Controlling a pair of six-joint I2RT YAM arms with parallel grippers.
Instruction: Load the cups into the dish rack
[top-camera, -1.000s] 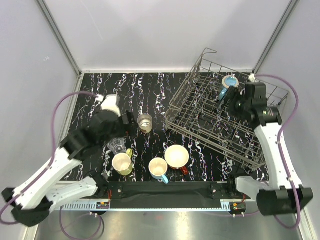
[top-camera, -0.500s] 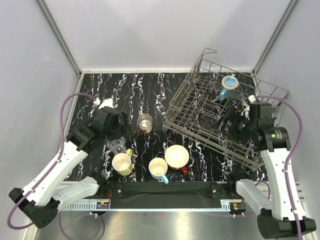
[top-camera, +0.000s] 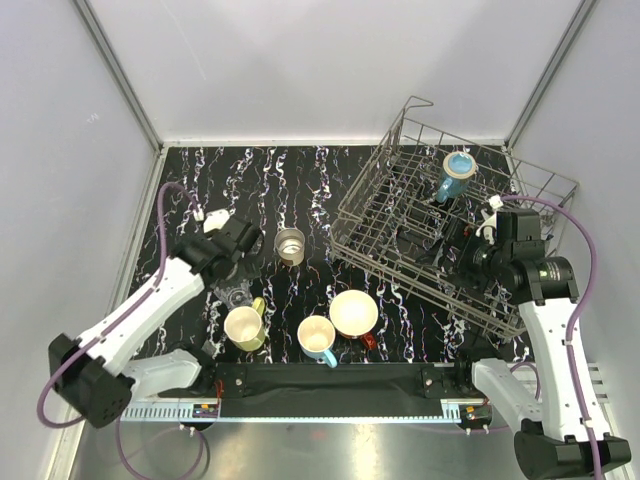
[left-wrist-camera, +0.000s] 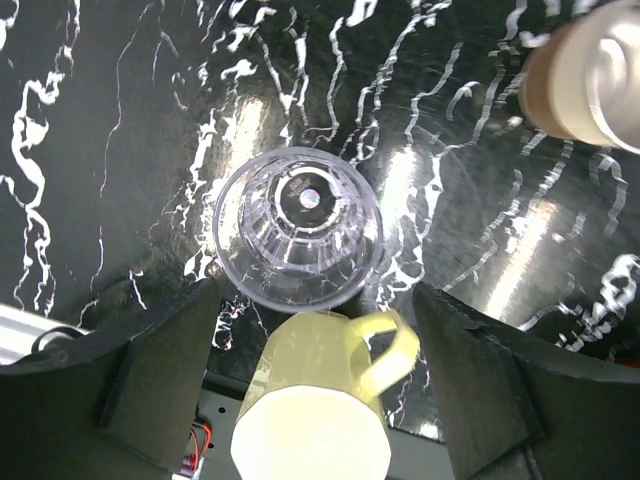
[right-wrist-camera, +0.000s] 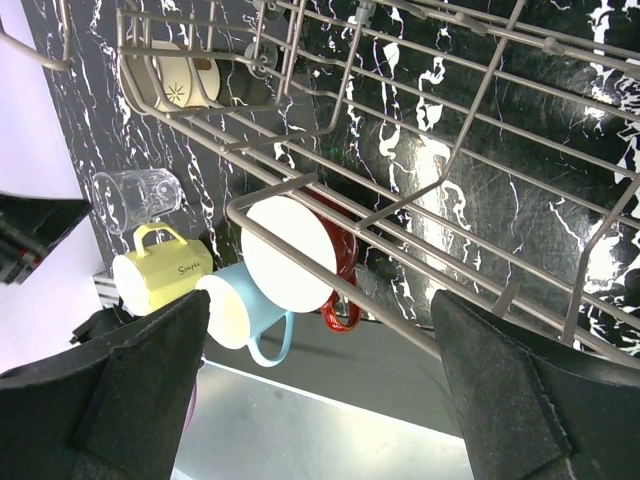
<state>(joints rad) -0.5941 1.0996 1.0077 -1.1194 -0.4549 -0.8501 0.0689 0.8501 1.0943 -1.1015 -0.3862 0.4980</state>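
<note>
Table (top-camera: 300, 175): black marble-look top with white veining, glossy, carrying bright glare patches (left-wrist-camera: 400, 185).
Walls (top-camera: 330, 60): plain pale grey panels on three sides.
Posts (top-camera: 120, 75): two slanting aluminium struts, one at each far corner.
Rail (top-camera: 330, 378): black strip along the near table edge.
Ledge (top-camera: 330, 450): brushed steel, just below the rail.

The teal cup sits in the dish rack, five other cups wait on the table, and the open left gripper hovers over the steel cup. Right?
No. The open left gripper hovers over the clear tumbler, not the steel cup; the left wrist view shows this. The teal cup is in the dish rack, five others on the table.
</note>
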